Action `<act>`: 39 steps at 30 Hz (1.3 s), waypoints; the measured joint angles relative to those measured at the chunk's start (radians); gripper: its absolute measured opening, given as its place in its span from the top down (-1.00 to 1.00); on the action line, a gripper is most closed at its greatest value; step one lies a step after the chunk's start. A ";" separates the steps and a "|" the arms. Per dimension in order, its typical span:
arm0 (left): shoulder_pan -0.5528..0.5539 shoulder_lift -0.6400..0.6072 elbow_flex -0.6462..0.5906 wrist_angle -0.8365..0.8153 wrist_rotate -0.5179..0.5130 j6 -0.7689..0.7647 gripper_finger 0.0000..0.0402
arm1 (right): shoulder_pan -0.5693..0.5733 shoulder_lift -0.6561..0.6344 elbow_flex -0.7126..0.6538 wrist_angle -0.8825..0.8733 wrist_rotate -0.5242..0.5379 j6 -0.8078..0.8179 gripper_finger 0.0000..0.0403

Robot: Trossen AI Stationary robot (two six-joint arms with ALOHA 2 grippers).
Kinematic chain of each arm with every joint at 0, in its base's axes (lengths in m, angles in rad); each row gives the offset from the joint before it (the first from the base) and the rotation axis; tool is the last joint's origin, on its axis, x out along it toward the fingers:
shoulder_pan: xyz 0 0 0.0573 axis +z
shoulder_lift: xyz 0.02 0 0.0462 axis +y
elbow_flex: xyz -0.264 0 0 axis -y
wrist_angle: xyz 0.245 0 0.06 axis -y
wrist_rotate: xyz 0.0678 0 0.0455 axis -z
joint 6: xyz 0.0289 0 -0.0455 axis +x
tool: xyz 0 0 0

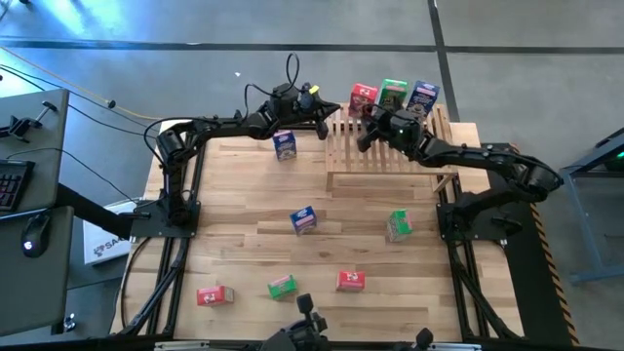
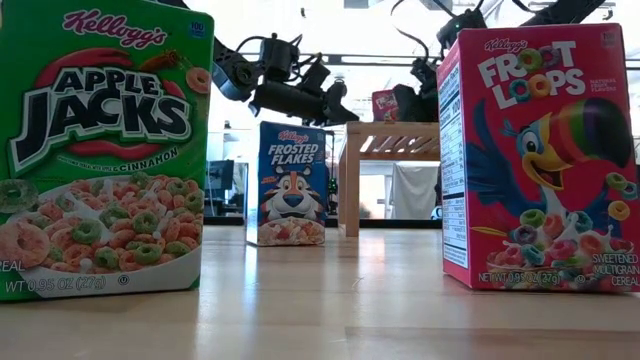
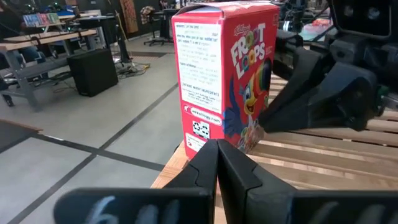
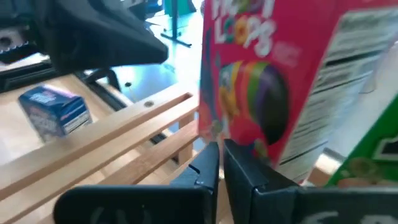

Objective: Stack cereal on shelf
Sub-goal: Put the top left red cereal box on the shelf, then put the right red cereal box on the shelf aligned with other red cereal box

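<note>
Your plank table point(image 1: 244, 244) sits on grey floor point(image 1: 546, 58). Off its left edge there's a dark desk point(image 1: 29, 166) with a keyboard point(image 1: 12, 183) and mouse point(image 1: 35, 234). Beyond, workbenches point(image 3: 43, 46) and a black cabinet point(image 3: 93, 70).

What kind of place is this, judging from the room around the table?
Probably a robotics lab or workshop: a bare concrete floor, workbenches with equipment, and a keyboard beside the table where two arms work with cereal boxes.

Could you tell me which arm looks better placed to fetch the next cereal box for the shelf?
Probably the left: its gripper, shut and empty, sits at the shelf's edge, close beside a loose blue box. The right gripper hangs over the shelf slats.
</note>
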State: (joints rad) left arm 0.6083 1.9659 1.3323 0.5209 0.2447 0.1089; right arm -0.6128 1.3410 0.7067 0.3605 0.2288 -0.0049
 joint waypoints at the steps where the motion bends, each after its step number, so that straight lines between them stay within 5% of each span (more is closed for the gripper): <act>1: 0.000 0.000 0.000 0.000 0.000 0.000 1.00 | -0.004 0.000 0.000 -0.002 0.008 -0.003 0.94; 25: 0.001 -0.001 0.000 -0.036 0.000 0.024 1.00 | -0.025 -0.014 0.000 0.002 0.000 -0.021 0.93; 39: -0.057 -0.122 -0.234 0.205 0.008 -0.011 1.00 | 0.111 -0.255 0.000 -0.257 0.000 -0.021 0.49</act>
State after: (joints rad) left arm 0.5517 1.8438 1.0981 0.7261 0.2526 0.0975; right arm -0.5014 1.0860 0.7067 0.1038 0.2287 -0.0261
